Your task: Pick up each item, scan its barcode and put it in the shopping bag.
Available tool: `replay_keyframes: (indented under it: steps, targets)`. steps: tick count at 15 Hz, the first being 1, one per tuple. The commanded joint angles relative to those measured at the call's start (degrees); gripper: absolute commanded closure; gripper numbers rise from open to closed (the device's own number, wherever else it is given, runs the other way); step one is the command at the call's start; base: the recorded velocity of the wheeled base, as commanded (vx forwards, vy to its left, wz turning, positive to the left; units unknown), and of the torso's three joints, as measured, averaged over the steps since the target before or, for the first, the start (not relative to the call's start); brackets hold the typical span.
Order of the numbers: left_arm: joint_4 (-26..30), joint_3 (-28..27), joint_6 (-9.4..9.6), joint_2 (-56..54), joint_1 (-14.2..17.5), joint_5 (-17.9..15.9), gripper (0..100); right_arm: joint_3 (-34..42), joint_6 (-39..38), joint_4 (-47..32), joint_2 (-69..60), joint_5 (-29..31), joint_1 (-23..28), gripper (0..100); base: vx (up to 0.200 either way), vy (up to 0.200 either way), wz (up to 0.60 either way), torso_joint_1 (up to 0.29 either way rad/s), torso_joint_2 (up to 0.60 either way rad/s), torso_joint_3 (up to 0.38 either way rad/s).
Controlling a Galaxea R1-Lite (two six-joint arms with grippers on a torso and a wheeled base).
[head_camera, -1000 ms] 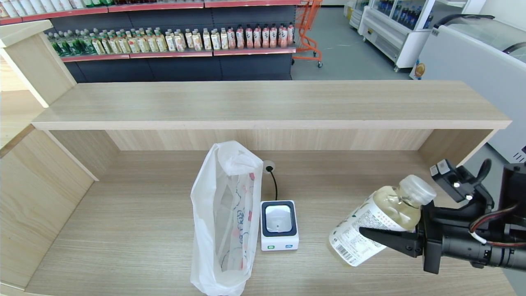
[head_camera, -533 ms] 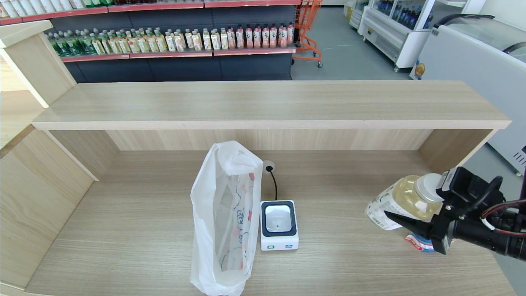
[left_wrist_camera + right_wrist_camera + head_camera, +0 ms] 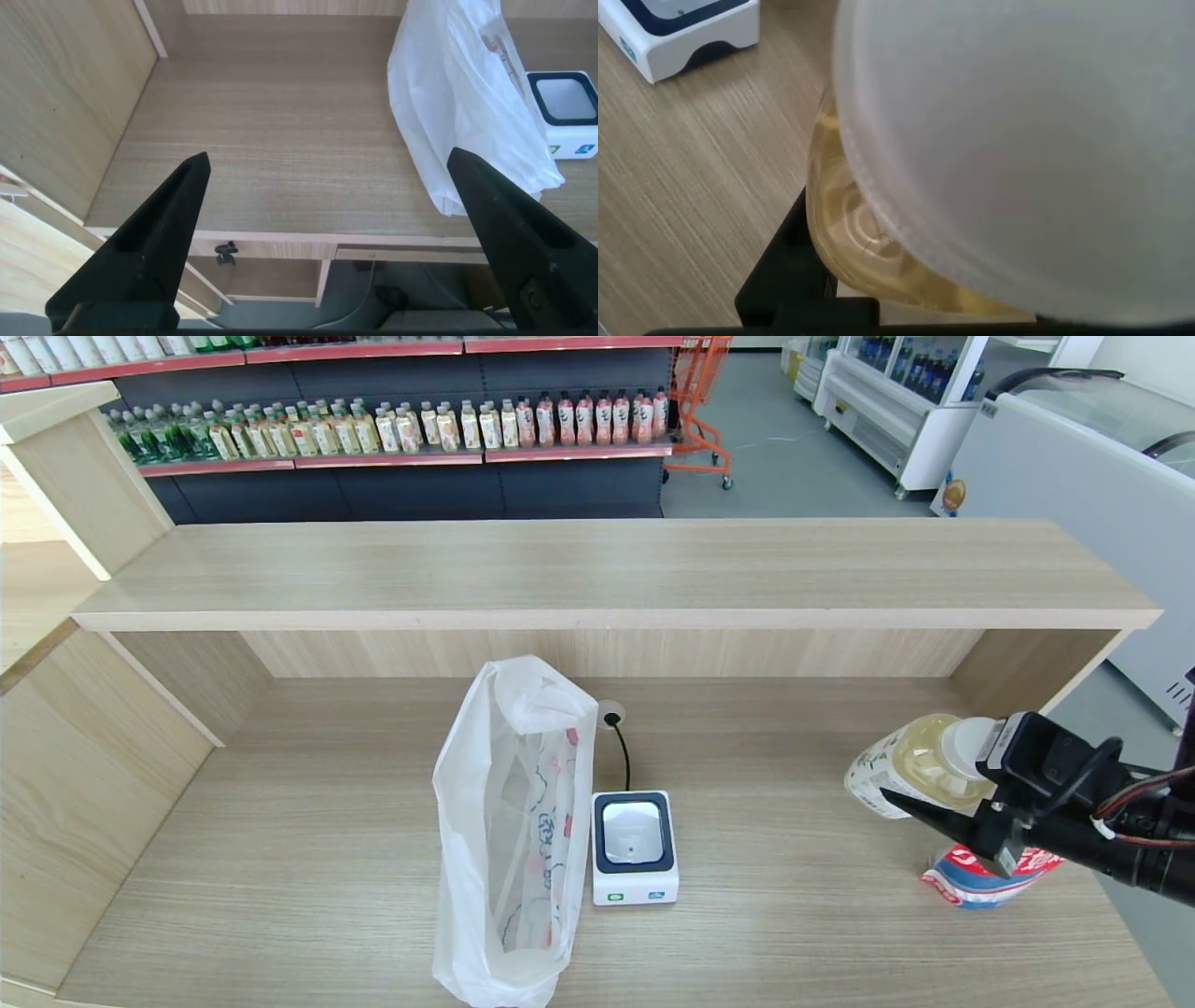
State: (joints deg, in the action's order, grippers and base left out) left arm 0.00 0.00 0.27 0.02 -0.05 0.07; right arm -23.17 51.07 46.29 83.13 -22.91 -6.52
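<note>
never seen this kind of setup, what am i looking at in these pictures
A two-armed robot works at a shop checkout counter. The wide picture comes from a camera on its head, the other two from cameras on its wrists. On the counter are a white shopping bag, a barcode scanner beside it, and a red and blue packet at the right. The right gripper is shut on a bottle of pale drink, held up near that packet. The left gripper is open and holds nothing.
</note>
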Motion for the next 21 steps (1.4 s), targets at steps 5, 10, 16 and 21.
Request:
replay_keyframes:
  steps: [5, 10, 16, 21]
  targets:
    - [0.0, 0.0, 0.0, 0.0, 0.0, 0.0, 0, 0.2, -0.4, 0.0, 0.5, -0.2, 0.0, 100, 0.0, 0.0, 0.0, 0.0, 0.0, 0.0]
    - [0.0, 0.0, -0.27, 0.0, 0.0, 0.0, 0, 0.4, -0.4, 0.0, 1.0, -0.2, 0.1, 100, -0.08, 0.0, 0.0, 0.001, 0.0, -0.001]
    - [0.0, 0.0, 0.0, 0.0, 0.0, 0.0, 0, 0.3, -1.9, 0.1, 1.4, -0.3, 0.1, 100, -0.133, 0.0, 0.0, 0.003, 0.0, -0.002]
    - [0.0, 0.0, 0.0, 0.0, 0.0, 0.0, 0, 0.4, -2.9, 0.1, 2.1, -0.7, 0.0, 100, 0.0, 0.04, 0.0, 0.002, 0.0, 0.0]
